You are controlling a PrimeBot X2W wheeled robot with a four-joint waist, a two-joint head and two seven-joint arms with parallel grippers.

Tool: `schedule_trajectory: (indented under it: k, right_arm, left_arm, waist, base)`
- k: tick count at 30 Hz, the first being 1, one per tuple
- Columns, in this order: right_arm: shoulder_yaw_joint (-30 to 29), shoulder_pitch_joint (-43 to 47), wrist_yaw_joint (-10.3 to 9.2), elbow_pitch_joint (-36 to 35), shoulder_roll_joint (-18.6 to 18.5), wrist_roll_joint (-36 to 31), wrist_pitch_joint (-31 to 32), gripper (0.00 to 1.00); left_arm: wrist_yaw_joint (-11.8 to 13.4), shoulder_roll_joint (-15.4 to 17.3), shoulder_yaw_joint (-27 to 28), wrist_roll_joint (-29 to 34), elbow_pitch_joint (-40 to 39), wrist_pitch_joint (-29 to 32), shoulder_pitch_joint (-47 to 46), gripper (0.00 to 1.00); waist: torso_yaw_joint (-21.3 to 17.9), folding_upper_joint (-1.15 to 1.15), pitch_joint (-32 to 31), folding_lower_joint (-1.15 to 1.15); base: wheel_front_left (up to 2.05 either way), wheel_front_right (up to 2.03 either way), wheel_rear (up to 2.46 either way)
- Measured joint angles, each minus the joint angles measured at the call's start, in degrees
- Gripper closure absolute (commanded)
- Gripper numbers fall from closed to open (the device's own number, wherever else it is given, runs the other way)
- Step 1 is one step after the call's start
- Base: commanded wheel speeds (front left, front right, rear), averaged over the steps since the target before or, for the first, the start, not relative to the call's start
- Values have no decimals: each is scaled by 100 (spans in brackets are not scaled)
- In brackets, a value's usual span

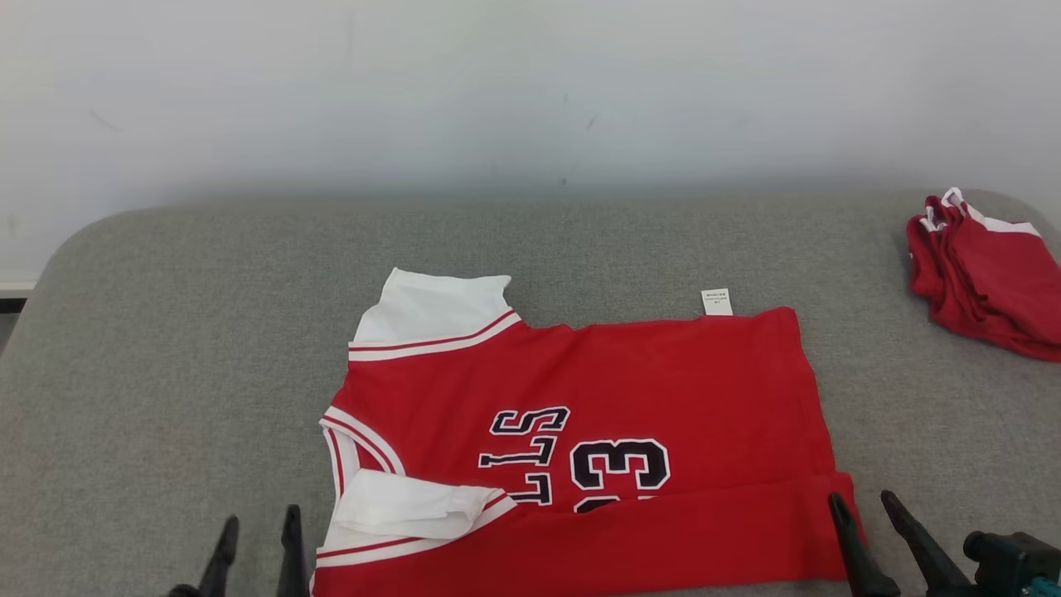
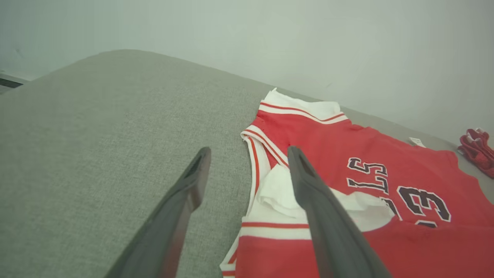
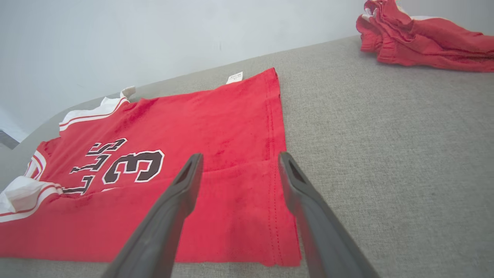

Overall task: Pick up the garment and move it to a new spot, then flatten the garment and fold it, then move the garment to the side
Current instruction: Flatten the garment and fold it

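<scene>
Red jersey [image 1: 663, 381]: soft matt knit cloth, faintly fuzzy. The bench [image 1: 166, 332] under it: coarse grey woven fabric, rough-looking. The right gripper [image 3: 240, 154] shows dark matt fingers [image 3: 170, 216], plastic by the look. Far right corner, more matt red cloth [image 1: 986, 274].

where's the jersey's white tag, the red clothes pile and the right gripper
white tag [image 1: 717, 302]: head view, centre of the tag
red clothes pile [image 1: 986, 274]: head view, red cloth at the pile's middle
right gripper [image 1: 860, 499]: head view, midway between its open fingertips
</scene>
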Motion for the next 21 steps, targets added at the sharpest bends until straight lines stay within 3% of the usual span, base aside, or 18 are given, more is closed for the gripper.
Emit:
schedule_trajectory:
  k: [8, 21]
  right_arm:
    - [-301, -42, 0, -453, 363, -549, -275, 0]
    - [-591, -177, 0, -564, 954, -1501, -483, 0]
  left_arm:
    - [-27, -215, 620, 862, -764, -1, 42, 0]
    - [1, -250, 909, 1801, -886, -1, 40, 0]
  waist:
    - [-70, 0, -127, 0]
    - [-197, 0, -224, 0]
  base:
    - [0, 0, 0]
    - [0, 0, 0]
